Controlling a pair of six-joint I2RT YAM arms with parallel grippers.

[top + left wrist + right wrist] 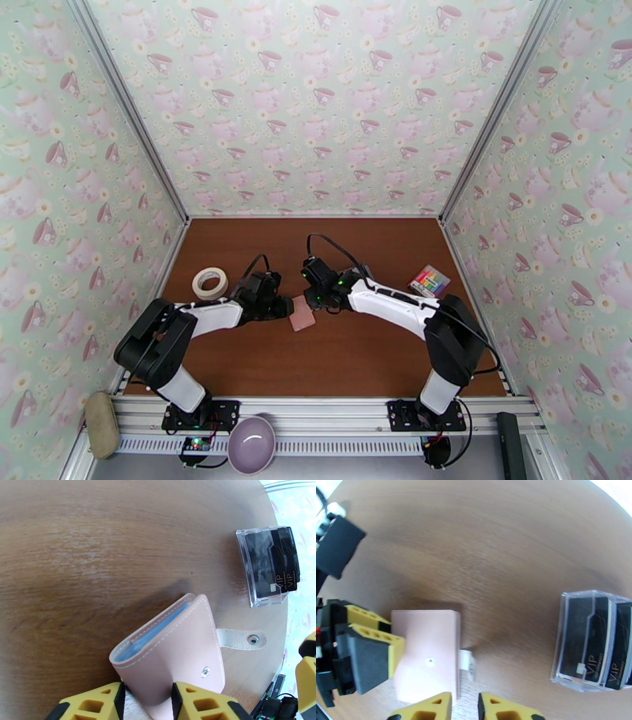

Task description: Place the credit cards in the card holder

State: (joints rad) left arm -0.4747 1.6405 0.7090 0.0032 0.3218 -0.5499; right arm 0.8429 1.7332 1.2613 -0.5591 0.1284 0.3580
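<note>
Nothing loaded: credit cards (pixel 588 638) sit in clear box (pixel 561 665), toward the back of the table; left gripper (pixel 147 689) clamps card holder (pixel 177 645); right gripper (pixel 465 699) closure cannot be told.

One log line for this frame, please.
left gripper: shut on holder | right gripper: slightly open near snap tab | cards: in clear case, untouched

The card holder (pixel 302 314) lies on the table (pixel 355 355), right of the tape roll (pixel 209 283).

Pink holder (pixel 173 649) folded but gaping at one edge, blue inside showing, snap tab unfastened, sticking out. Dark VIP cards (pixel 282 559) stacked in clear box (pixel 252 559) nearby, not touching.
</note>
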